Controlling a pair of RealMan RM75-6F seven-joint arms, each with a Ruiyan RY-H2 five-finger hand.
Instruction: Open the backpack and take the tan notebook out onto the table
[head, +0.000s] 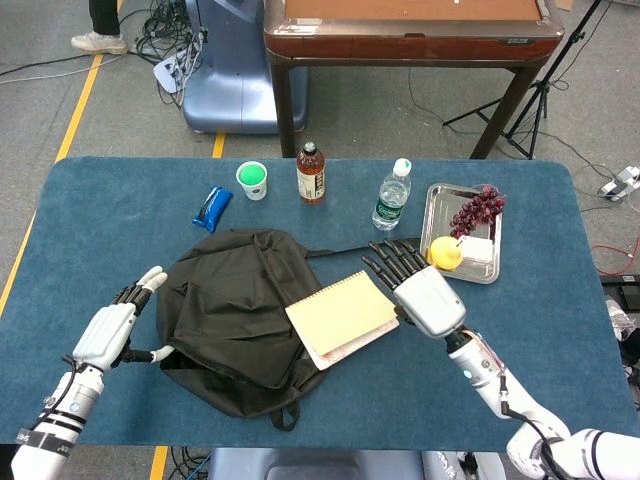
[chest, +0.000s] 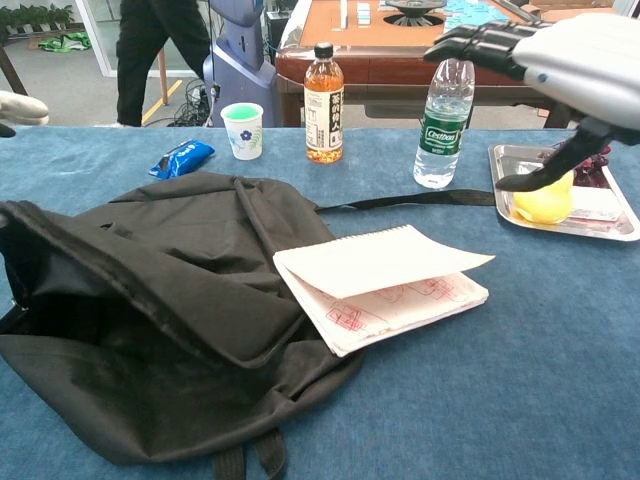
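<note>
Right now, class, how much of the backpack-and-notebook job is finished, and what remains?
Done: the backpack gapes open and the notebook is out. In hand: nothing; the right hand hovers open beside it, and the left hand is open. Left: the notebook still overlaps the backpack's edge, so nudging it fully onto the table may remain.

Green cup (head: 252, 179), tea bottle (head: 311, 173), water bottle (head: 392, 195), blue wrapper (head: 211, 208), fruit tray (head: 437, 195).
</note>
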